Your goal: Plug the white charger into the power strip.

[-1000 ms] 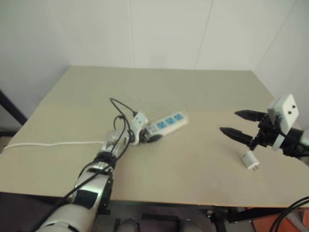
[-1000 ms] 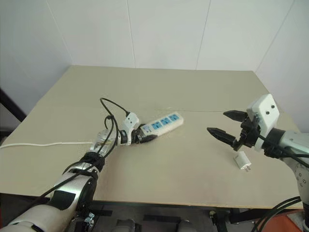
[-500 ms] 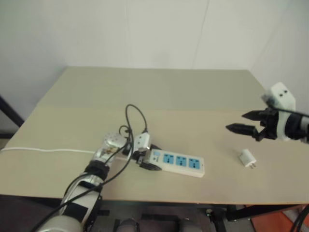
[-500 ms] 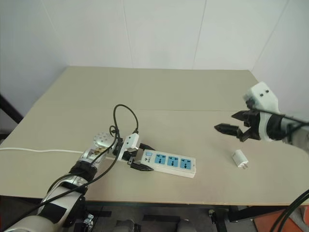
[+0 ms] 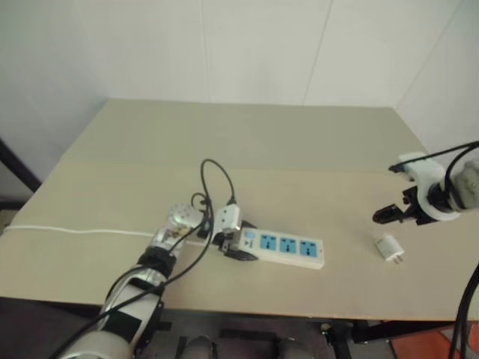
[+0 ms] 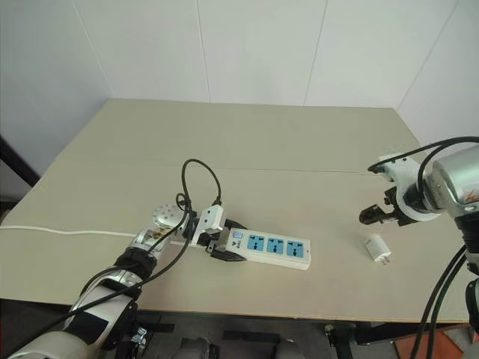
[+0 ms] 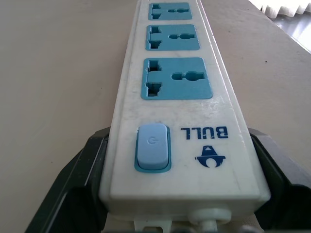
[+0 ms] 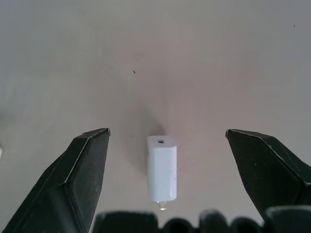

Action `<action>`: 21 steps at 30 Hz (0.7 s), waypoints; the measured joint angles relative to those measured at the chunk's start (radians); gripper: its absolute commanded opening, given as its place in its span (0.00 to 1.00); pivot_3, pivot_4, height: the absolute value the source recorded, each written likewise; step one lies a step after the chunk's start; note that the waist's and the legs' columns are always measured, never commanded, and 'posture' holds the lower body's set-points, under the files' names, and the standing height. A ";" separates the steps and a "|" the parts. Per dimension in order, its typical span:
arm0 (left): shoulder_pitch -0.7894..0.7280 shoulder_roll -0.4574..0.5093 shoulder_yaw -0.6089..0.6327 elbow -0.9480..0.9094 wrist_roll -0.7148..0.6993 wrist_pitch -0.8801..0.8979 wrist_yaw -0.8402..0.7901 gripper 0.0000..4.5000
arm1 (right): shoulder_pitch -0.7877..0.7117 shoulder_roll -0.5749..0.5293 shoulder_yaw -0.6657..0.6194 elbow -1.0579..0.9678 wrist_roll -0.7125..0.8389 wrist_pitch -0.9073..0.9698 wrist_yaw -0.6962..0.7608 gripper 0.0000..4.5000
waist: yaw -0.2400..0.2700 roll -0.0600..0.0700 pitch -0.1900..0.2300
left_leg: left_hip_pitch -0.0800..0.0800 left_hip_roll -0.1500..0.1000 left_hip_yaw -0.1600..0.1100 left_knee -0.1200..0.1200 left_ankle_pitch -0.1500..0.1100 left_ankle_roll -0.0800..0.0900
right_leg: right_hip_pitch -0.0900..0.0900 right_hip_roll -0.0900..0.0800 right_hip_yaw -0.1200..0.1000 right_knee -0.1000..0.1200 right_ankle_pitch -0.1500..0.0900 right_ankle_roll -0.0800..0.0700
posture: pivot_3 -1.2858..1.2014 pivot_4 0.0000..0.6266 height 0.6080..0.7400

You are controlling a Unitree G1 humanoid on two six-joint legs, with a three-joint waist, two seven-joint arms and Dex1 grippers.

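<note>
The strip point(image 7: 182, 121) is lying flat on the table point(image 7: 58, 73), its switch end sitting clamped between the two black fingers point(image 7: 80, 179) of the left hand point(image 7: 177, 194). A blue switch point(image 7: 152, 147) and "BULL" marking are facing up nearest the camera; three blue sockets point(image 7: 177, 78) are running away beyond them.

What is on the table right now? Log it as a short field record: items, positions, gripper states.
surface: beige table
power strip: flat near the front edge, three blue sockets up, switch end held
left gripper: shut on the power strip's switch end
white charger: lying loose on the table, right side, apart from the strip
right gripper: open, above the charger, fingers either side, not touching
plugged in: no
</note>
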 measured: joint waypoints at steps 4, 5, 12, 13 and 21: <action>0.004 0.003 -0.006 -0.015 -0.001 0.012 0.002 0.74 | -0.005 0.002 0.064 0.060 -0.044 -0.044 0.054 1.00 | 0.000 0.000 0.000 | -0.001 0.000 0.000 0.000 0.000 0.000 | -0.001 0.000 0.000 0.000 0.000 0.000 | 0.52 0.24 1.00; 0.004 0.004 -0.008 -0.018 -0.001 0.018 0.002 0.74 | -0.007 0.002 0.074 0.066 -0.049 -0.055 0.068 1.00 | 0.000 0.000 0.000 | -0.001 0.000 0.000 0.000 0.000 0.000 | -0.001 0.000 0.000 0.000 0.000 0.000 | 0.52 0.24 1.00; 0.016 0.009 -0.012 -0.049 -0.001 0.039 0.016 0.74 | 0.017 0.008 0.120 0.087 -0.091 -0.111 0.158 1.00 | 0.000 0.000 0.000 | -0.001 0.000 0.000 0.000 0.000 0.000 | -0.001 0.000 0.000 0.000 0.000 0.000 | 0.52 0.24 1.00; 0.020 0.010 -0.011 -0.053 -0.002 0.042 0.018 0.74 | 0.024 0.010 0.126 0.093 -0.097 -0.117 0.166 1.00 | 0.000 0.000 0.000 | -0.001 0.000 0.000 0.000 0.000 0.000 | -0.001 0.000 0.000 0.000 0.000 0.000 | 0.52 0.24 1.00; 0.040 0.016 -0.011 -0.101 -0.007 0.090 0.040 0.74 | 0.039 0.041 0.133 0.103 -0.127 -0.139 0.208 1.00 | 0.000 0.000 0.000 | -0.001 0.000 0.000 0.000 0.000 0.000 | -0.001 0.000 0.000 0.000 0.000 0.000 | 0.52 0.24 1.00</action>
